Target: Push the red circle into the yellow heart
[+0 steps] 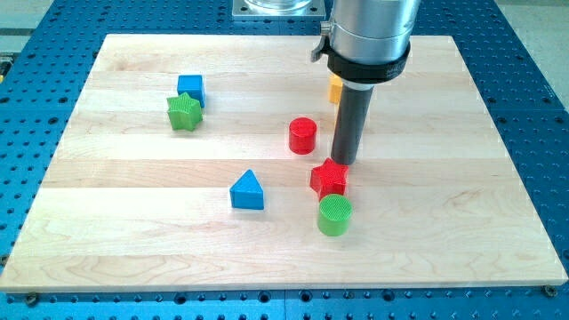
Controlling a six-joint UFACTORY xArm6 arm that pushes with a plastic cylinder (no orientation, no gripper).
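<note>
- board [133, 249]: pale wood, fills most of the view, sits on a blue perforated table [36, 80].
- arm [369, 36]: grey housing at the view's top, dark rod hanging down from it. no jaws to open or close; it grips nothing.
- my tip [344, 164]: just right of the red circle, apart from it, and right above the red star in the view, seemingly just behind it.
- red circle [302, 135]: short upright cylinder near board centre, standing free.
- yellow heart [334, 89]: only a sliver shows, left of the rod near the view's top; shape not readable. up and right of the red circle, near it.
- red star [329, 179] and green circle [335, 215]: touching, below the tip.
- blue triangle [247, 190]: left of the star, apart.
- blue block [190, 88] and green star [184, 112]: touching, at the view's left.
- handling, judged: circle looks light, rigid, smooth-sided; likely slides easily and rolls off a glancing push. contact it on the lower-left side, centred, so it travels up-right.
</note>
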